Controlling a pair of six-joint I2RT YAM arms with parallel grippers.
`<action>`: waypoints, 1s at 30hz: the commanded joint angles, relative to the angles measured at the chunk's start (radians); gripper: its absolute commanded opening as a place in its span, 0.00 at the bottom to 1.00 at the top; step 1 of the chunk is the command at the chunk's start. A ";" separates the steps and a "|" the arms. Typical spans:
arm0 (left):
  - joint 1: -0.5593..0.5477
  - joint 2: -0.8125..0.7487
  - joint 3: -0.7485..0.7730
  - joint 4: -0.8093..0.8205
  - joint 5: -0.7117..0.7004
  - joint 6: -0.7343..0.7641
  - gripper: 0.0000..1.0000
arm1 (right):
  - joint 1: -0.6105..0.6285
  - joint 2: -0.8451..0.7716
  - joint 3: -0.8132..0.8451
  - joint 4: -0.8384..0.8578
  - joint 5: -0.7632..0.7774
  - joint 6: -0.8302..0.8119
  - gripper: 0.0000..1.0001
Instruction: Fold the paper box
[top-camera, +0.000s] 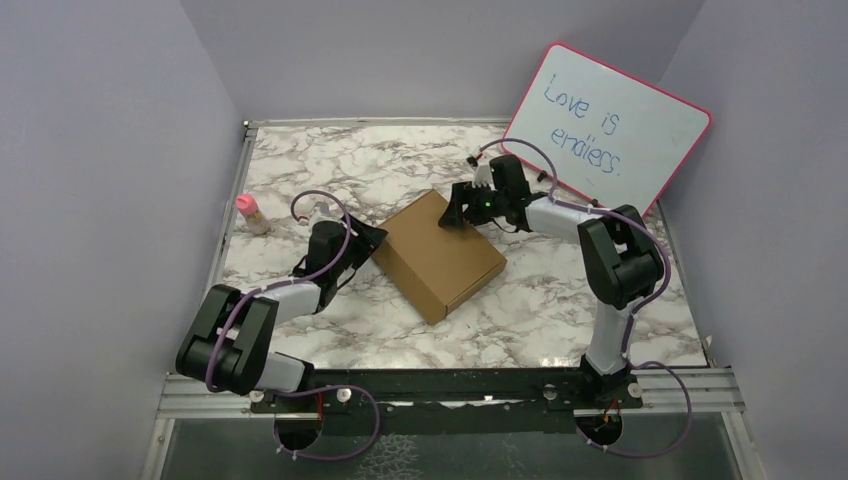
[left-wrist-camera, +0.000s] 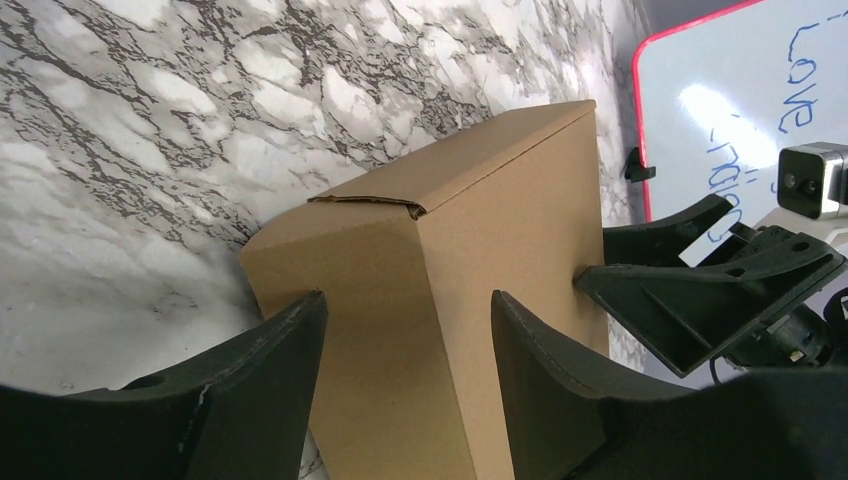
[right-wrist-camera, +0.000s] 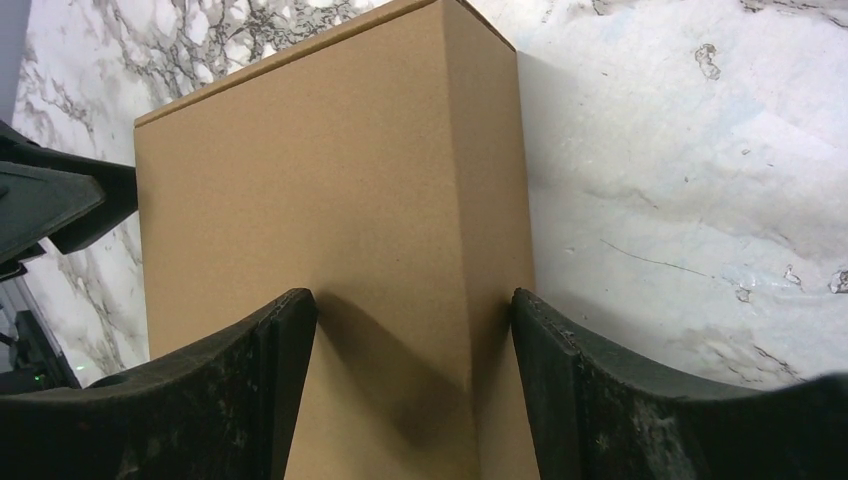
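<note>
Lying flat and turned diagonally near the middle of the table (top-camera: 560, 310), the paper box (top-camera: 443, 256) is showing as a closed brown slab with its lid down. In the left wrist view 1 seam at the near corner is gaping slightly, so that flap is probably not sitting fully home. The cardboard is looking thin and light, stiff along its creases but likely to dent or bow under a hard squeeze on the broad lid. Its matte surface should be giving fair friction against the table, though so light a box is apt to be sliding when pushed from 1 side only. The corners and short edges are looking like the firmest places to take hold.

The left fingers (left-wrist-camera: 265, 385) are standing apart, straddling the box's left corner. The right fingers (right-wrist-camera: 585, 385) are likewise spread, bracketing the far right edge opposite. Both pairs are sitting at the cardboard, but whether they are pressing is not clear. Beyond them a pink-framed whiteboard (top-camera: 640, 110) is leaning at the far right.
</note>
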 joint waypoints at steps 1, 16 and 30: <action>0.000 0.035 0.028 0.085 0.084 0.009 0.62 | 0.007 0.029 -0.034 0.060 -0.115 0.053 0.75; -0.072 0.123 0.111 0.303 0.136 0.009 0.61 | 0.007 0.052 -0.074 0.158 -0.232 0.148 0.72; -0.052 0.268 0.131 0.434 0.123 0.016 0.63 | -0.017 -0.001 -0.063 0.137 -0.074 0.168 0.75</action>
